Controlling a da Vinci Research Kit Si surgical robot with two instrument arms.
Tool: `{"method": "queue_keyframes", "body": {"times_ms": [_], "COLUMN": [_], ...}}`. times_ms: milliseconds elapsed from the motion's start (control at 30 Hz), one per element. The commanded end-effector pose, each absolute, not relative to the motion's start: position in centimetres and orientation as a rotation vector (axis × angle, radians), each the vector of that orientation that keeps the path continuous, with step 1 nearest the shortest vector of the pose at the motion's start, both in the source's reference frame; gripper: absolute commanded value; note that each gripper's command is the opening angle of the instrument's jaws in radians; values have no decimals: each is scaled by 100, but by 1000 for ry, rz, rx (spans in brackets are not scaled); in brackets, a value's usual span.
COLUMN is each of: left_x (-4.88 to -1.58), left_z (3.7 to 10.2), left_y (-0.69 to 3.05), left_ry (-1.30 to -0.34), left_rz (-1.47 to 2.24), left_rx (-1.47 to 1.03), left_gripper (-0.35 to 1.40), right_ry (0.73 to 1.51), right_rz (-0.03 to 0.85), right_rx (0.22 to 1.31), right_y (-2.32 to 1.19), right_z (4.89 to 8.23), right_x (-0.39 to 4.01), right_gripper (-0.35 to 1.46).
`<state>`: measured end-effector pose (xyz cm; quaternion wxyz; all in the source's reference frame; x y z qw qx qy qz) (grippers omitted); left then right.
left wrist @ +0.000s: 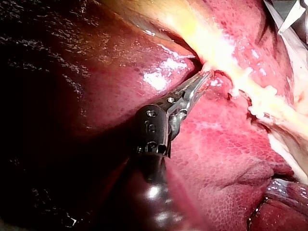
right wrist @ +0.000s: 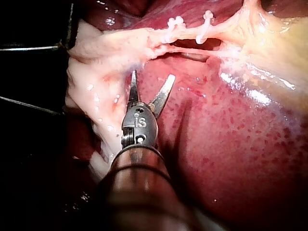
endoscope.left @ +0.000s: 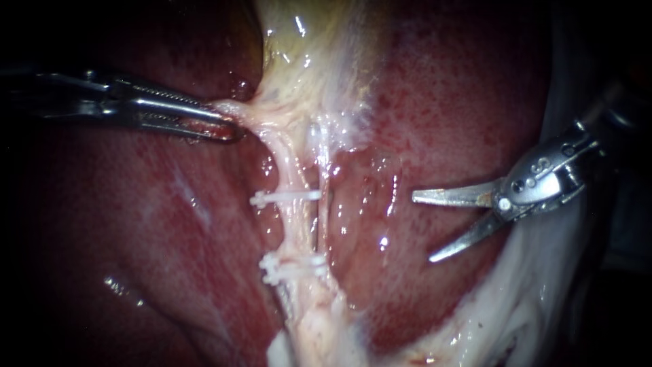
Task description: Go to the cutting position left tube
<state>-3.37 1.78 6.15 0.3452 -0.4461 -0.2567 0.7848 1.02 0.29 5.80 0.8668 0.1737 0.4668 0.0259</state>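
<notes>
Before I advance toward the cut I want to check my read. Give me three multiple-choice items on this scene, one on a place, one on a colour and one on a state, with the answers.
1. Where are the open blades of the right instrument relative to the clipped tube?
A. Around it
B. Apart from it, over the liver
C. Touching it

2. What colour are the clips?
A. White
B. Blue
C. Gold

3. How do the jaws of the left instrument stand?
A. Open, holding nothing
B. Shut, holding nothing
C. Shut on pale tissue

Answers:
1 B: bare liver shows between the blades and the tube.
2 A: the clips across the tube are white in all three views.
3 C: both jaws press on the pale tissue between them.
</notes>
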Motion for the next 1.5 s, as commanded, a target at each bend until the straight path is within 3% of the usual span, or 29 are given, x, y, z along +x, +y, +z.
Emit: {"method": "queue_keyframes", "body": {"times_ms": [33, 367, 600, 900, 1200, 1500], "left_x": [-334, -288, -292, -294, -297, -298], "left_z": [610, 567, 561, 561, 561, 561], "left_y": [180, 204, 202, 202, 199, 198], "left_ry": [-672, -648, -636, -632, -624, -626], "left_rz": [2036, 1996, 1993, 1997, 1997, 1997], "left_rx": [-1159, -1175, -1181, -1183, -1181, -1182], "left_gripper": [-35, -35, -35, -35, -35, -35], "right_ry": [977, 977, 986, 998, 978, 944], "right_rz": [54, 55, 50, 163, 225, 256], "right_rx": [364, 363, 397, 524, 616, 675], "right_y": [29, 29, 28, 13, 0, -12], "right_z": [580, 580, 579, 583, 616, 667], "right_x": [102, 104, 122, 177, 240, 254], "right_gripper": [145, 145, 145, 145, 145, 145]}}
